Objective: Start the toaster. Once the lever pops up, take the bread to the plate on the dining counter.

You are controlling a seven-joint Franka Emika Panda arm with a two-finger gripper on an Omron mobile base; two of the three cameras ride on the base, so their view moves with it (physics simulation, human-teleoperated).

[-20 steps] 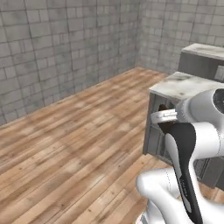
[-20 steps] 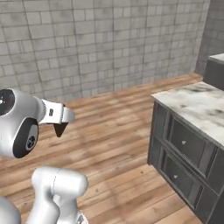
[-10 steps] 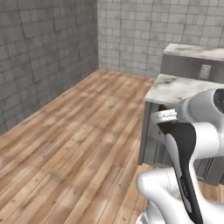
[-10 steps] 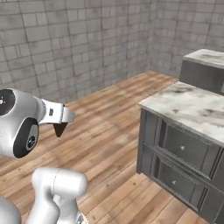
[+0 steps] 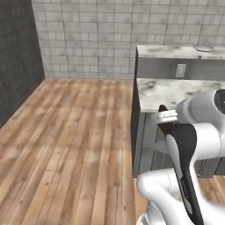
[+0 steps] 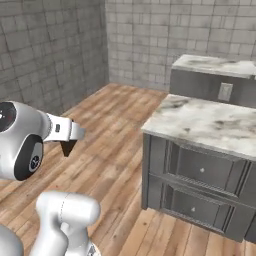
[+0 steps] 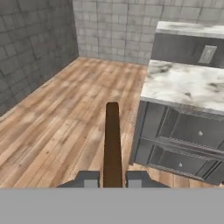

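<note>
OK, gripper clamped on the bread, slice sticking out fwd of jaws. Keep it level while driving; plate far ahead on dining counter.

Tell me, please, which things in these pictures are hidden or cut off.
- Bread: hand view, edge-on between the shut gripper fingers; its faces are hidden.
- Plate: left base view, far and tiny on the dining counter; contents unreadable.
- Cabinet: right base view, cut by the right edge.
</note>
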